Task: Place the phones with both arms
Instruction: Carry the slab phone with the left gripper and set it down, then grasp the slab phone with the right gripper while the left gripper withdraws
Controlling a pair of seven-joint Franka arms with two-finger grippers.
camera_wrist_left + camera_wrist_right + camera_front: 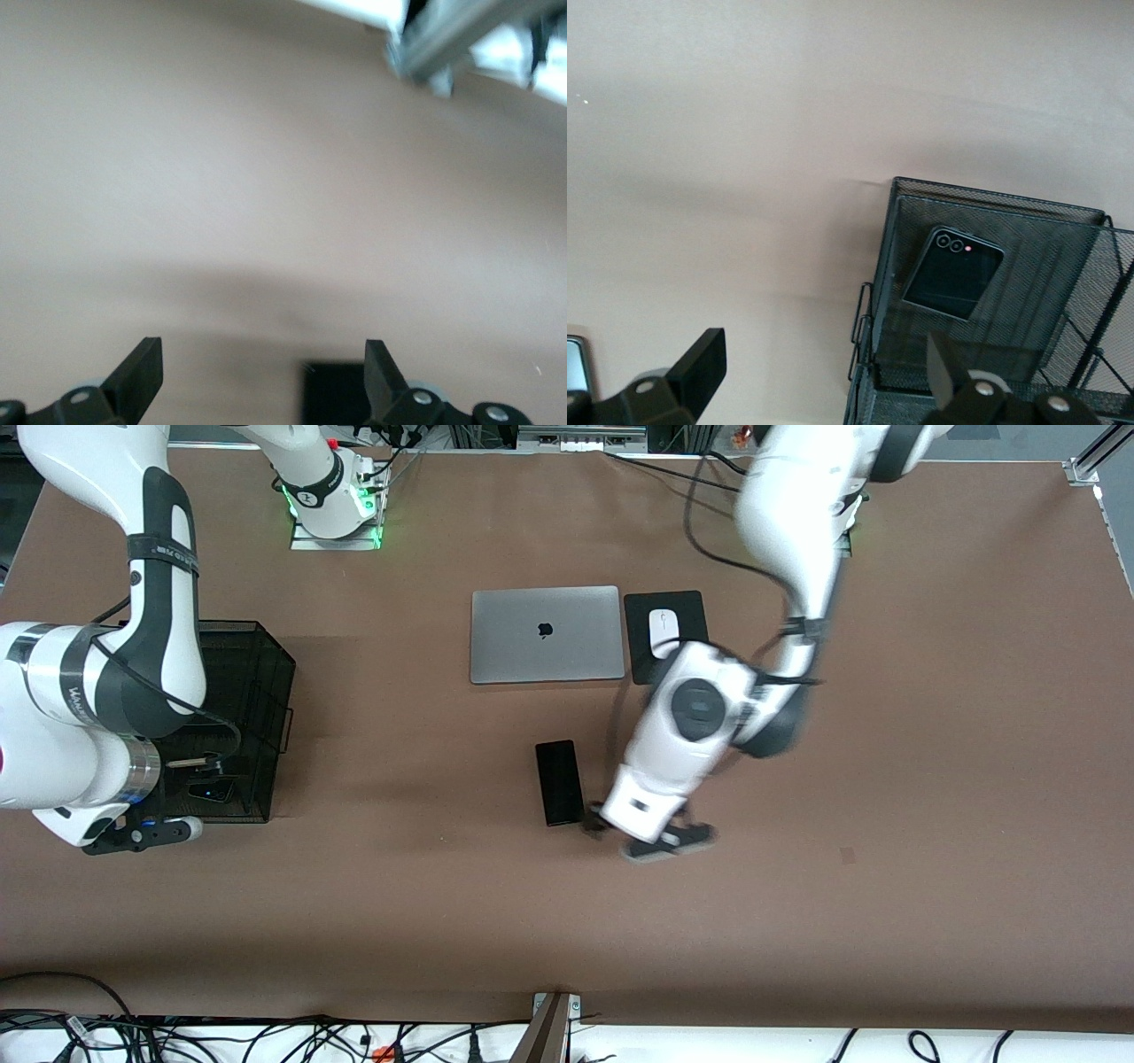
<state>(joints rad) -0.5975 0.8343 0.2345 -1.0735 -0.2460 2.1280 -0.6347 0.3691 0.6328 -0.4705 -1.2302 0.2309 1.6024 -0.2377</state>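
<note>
Black slab phone (559, 782) lies on counter (930, 779) w/ left gripper (651, 837) released beside it; next: move away. Right gripper (824, 372) released over mesh basket (992, 199) holding squarish phone (953, 272).

A robotics lab bench: two white Franka arms (97, 664) (780, 602) bolted to a brown table (930, 779), aluminium framing (1085, 465) at the frame's upper right corner, loose black cables (221, 1036) tangled along the bottom edge, and a staged desk set of laptop (546, 634) and mouse (663, 631) at centre.
</note>
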